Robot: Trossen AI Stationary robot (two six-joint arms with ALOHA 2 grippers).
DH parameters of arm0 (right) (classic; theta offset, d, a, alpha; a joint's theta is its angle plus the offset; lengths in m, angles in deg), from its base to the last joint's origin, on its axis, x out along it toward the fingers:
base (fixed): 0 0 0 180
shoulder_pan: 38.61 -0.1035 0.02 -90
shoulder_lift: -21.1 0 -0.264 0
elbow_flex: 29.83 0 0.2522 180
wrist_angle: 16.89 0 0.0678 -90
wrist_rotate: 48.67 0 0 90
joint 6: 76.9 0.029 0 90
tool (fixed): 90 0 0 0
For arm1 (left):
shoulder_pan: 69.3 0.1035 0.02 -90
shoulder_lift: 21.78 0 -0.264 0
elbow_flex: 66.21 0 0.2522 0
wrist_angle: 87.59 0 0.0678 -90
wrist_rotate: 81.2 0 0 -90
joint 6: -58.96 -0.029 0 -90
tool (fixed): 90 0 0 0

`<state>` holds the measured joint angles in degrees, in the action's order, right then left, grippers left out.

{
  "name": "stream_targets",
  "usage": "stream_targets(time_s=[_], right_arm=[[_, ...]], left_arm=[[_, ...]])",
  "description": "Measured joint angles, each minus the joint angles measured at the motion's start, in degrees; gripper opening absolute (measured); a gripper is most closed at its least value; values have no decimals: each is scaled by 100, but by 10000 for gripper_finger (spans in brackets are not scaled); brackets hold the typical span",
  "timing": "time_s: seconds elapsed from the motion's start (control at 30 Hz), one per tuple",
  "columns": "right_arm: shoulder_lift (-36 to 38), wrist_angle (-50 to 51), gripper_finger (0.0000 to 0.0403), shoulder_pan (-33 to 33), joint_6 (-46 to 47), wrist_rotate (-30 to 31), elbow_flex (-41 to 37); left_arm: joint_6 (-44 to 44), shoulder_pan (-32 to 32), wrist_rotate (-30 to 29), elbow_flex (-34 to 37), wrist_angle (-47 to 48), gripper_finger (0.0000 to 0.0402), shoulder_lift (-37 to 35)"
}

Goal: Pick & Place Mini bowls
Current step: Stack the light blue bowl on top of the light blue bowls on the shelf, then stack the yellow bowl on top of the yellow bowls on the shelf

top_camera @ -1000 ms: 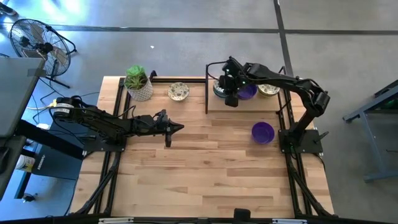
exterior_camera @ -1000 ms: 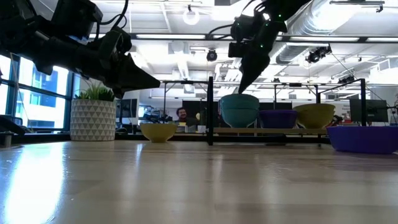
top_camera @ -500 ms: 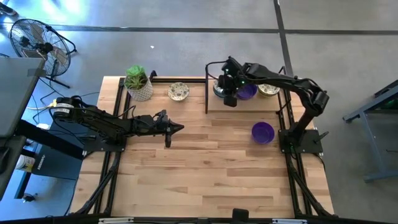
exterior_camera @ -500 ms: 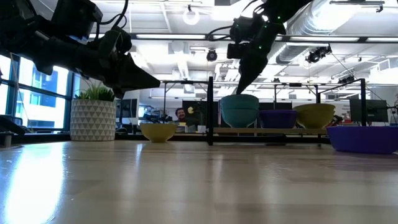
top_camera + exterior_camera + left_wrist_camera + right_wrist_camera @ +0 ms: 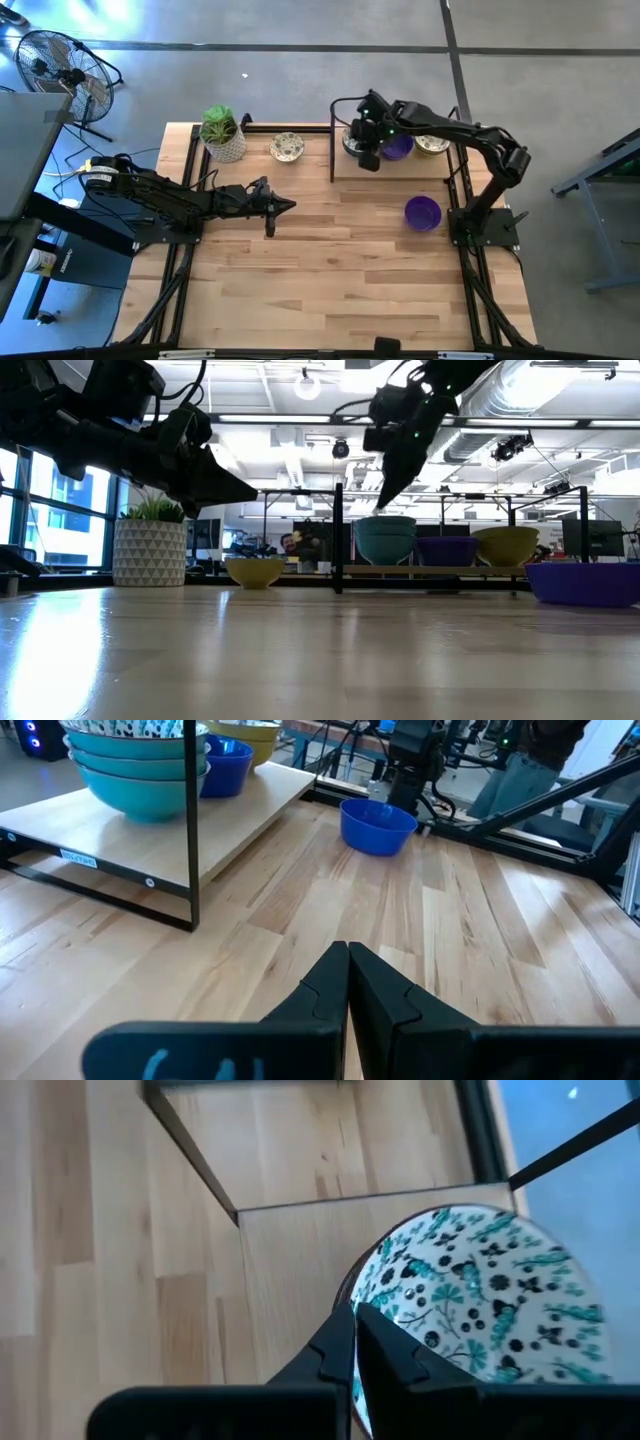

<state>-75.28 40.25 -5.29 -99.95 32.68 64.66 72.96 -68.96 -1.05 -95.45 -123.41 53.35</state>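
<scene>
Fingers pressed together and holding nothing, the right gripper hangs just over the round, glossy cream bowl with teal floral speckles atop a stack.

Non-task items near my bench, placed relative to the potted plant.

Plant stands on my wooden table at its far left corner; floor fan further left, off the table; black frame and raised wooden shelf to its right.
</scene>
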Motion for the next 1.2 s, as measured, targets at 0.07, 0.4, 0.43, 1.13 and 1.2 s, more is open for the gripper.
stream_targets(time_s=[0.07,0.4,0.43,1.13,1.2], right_arm=[[149,2,2,-18,16,-40,0],[1717,-3163,1,-503,653,-103,-2308],[1916,-3666,1,-576,807,-91,-2696],[4154,-8295,0,-2407,2070,872,-6890],[4154,-8526,0,-2524,2102,938,-7051]], left_arm=[[0,0,0,0,6,5,0],[-22,0,198,0,58,5,0],[-21,0,197,0,58,5,0],[743,1878,616,-1159,3252,3,-364],[467,2045,628,-1461,3755,11,-298]])
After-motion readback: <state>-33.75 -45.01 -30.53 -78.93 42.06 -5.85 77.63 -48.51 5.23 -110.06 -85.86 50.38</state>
